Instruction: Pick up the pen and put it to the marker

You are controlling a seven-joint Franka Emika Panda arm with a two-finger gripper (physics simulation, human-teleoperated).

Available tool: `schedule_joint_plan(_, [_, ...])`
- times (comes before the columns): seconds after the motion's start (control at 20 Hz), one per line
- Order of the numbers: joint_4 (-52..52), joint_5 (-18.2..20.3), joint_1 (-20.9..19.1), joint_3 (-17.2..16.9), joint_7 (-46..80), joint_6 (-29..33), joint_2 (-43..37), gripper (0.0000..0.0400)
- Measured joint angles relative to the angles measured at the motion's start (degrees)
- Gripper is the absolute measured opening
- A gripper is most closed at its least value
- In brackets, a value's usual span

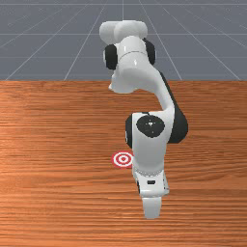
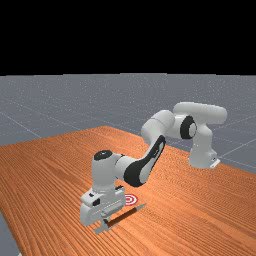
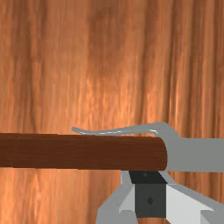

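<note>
In the far view the gripper [image 2: 104, 221] points down at the grey end of the pen [image 2: 122, 216]. The pen's dark brown barrel slants up toward that view's right and ends in a thin grey tip. My gripper [image 3: 148, 177] in the wrist view meets the pen [image 3: 83, 152] where the brown barrel joins the grey clip and cap. Whether it is shut on the pen, and whether the pen touches the table, I cannot tell. The marker, a red and white ringed target [image 1: 123, 159], lies flat beside my arm, its edge partly covered in the front view.
The orange-brown table [image 1: 58, 144] stretches out on both sides of the arm. Its near edge runs along the far view's lower left. The arm's elbow and forearm reach over the table from the base [image 2: 202, 152].
</note>
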Motion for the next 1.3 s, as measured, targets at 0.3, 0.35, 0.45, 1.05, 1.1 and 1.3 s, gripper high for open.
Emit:
schedule_joint_plan(0.3, [0.0,0.0,0.0,0.0,0.0,0.0,0.0,0.0])
schedule_joint_plan(0.35, [2.4,0.2,0.5,-0.4,3.0,-1.0,1.2,0.0])
schedule_joint_plan(0.45, [3.5,0.0,0.7,-0.1,0.7,-1.6,1.9,0.0])
schedule_joint_plan(1.05, [-9.0,-0.7,2.0,-0.8,3.3,4.3,-5.2,0.0])
schedule_joint_plan(1.1, [-15.4,-1.2,2.3,-1.3,4.0,7.1,-8.6,0.0])
schedule_joint_plan(1.3, [-25.4,-1.2,0.3,-1.0,1.4,11.9,-14.0,0.0])
